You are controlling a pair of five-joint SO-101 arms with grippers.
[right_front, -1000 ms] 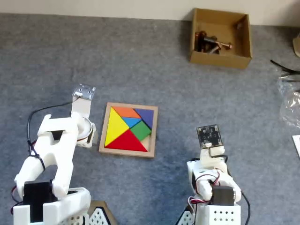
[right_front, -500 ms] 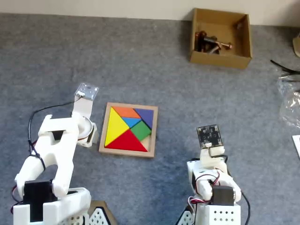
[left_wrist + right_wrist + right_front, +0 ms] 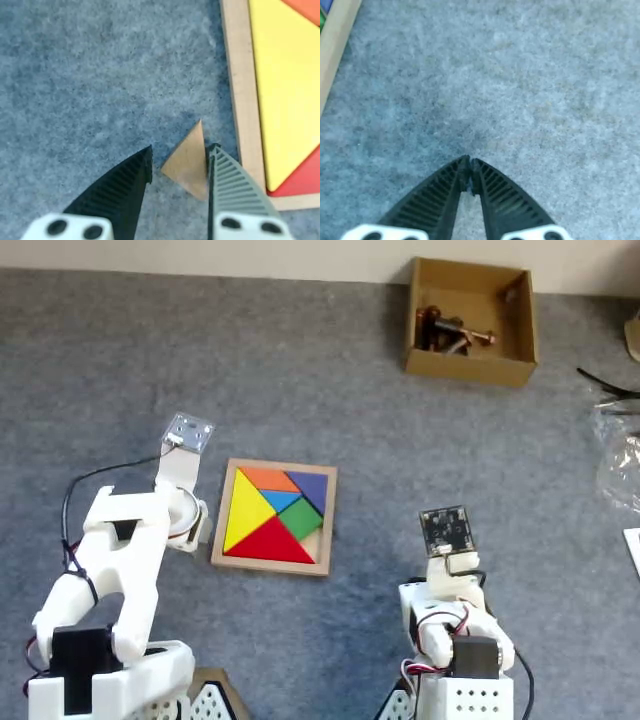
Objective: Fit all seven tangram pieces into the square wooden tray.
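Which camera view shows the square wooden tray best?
The high view: the whole square wooden tray is in frame, top down. The left wrist view catches one stretch of rim beside the yellow triangle and red triangle; the right wrist view, a sliver of rim.

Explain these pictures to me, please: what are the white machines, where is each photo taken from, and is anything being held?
The white machines are two small robot arms standing side by side at a grey carpeted table. One picture looks down from a fixed camera above. The other two come from little cameras on each arm's wrist, so you see that arm's own pincers up close.

Between the arms lies a square wooden tray with coloured tangram pieces fitted in it. At the far side stands a cardboard box of odds and ends.

The left gripper is open, with a tan wooden triangle lying on the carpet between its fingers, just beside the tray; it is not squeezed yet. The right gripper is shut on nothing, above bare carpet.
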